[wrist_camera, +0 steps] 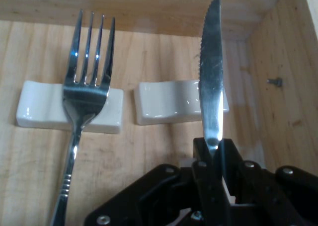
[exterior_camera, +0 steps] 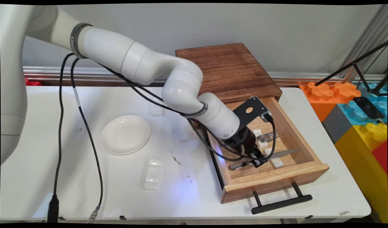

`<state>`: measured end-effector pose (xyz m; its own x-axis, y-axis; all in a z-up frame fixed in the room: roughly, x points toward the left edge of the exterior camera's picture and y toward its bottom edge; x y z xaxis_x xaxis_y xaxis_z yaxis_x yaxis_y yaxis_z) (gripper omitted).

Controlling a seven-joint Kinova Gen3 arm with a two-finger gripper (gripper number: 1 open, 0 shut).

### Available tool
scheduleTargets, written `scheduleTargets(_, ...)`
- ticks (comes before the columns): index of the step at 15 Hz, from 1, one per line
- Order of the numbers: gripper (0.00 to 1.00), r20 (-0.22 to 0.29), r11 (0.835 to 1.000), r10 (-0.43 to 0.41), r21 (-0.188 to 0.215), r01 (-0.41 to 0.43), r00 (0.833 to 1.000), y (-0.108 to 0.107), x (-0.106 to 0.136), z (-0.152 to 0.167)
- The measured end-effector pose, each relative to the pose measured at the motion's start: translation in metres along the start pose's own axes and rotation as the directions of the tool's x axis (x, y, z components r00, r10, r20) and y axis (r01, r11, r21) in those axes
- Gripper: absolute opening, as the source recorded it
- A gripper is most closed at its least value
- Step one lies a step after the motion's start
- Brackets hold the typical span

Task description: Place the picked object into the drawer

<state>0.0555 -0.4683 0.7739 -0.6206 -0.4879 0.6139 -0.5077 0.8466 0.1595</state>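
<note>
My gripper reaches down into the open wooden drawer, shut on a steel knife. In the hand view the knife rises from between the two black fingers, and its serrated blade crosses the right end of a white ceramic rest. Whether the blade touches that rest I cannot tell. A fork lies to the left with its neck on a second white rest. In the main view the fork lies just beyond the gripper.
The drawer slides out of a dark wooden box and has a black bar handle. A white plate and two clear plastic tubs sit on the table to the left. Big coloured blocks stand off the table's right side.
</note>
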Motion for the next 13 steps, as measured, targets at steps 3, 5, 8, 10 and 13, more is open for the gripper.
scheduleTargets(3, 0.00, 0.001, 1.000, 0.009, -0.002, -0.009, 1.000, -0.0006, -0.0015, 0.0026)
scheduleTargets(5, 0.00, -0.002, 1.000, 0.017, -0.003, -0.017, 1.000, -0.0015, -0.0012, 0.0033)
scheduleTargets(8, 1.00, -0.007, 0.999, 0.041, -0.002, -0.041, 0.999, -0.0044, 0.0004, 0.0024)
scheduleTargets(10, 1.00, -0.008, 0.998, 0.058, -0.001, -0.058, 0.998, -0.0061, 0.0018, 0.0007)
scheduleTargets(13, 1.00, -0.013, 0.997, 0.079, 0.004, -0.079, 0.997, -0.0094, 0.0057, -0.0041)
